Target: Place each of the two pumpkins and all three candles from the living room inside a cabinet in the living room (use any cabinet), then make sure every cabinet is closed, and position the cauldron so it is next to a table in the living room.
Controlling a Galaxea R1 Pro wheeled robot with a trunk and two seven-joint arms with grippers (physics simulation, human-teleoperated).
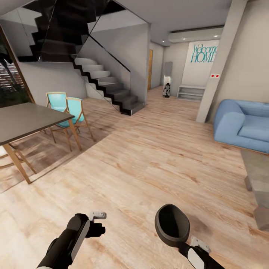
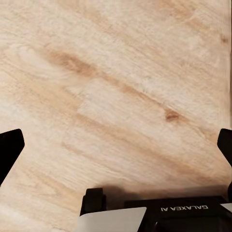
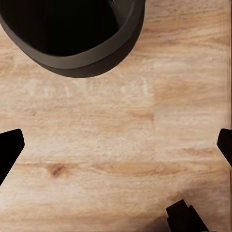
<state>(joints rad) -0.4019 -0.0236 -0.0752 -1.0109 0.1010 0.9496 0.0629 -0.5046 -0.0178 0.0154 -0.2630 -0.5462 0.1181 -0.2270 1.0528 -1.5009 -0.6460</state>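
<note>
Left claw (image 2: 116,145) and right claw (image 3: 116,145) spread apart over wood floor (image 1: 149,160), cauldron (image 1: 172,226) beside the right

Matt black cauldron (image 1: 172,225), pale wood-plank floor (image 1: 149,164)

Pale wood-plank floor (image 1: 149,157) is spreading out ahead of both hands. Resting on it are a dark-topped dining table (image 1: 26,121) with two turquoise chairs (image 1: 69,110) ahead-left of the left hand (image 1: 98,221), and a blue sofa (image 1: 243,125) far ahead-right of the right hand.
</note>
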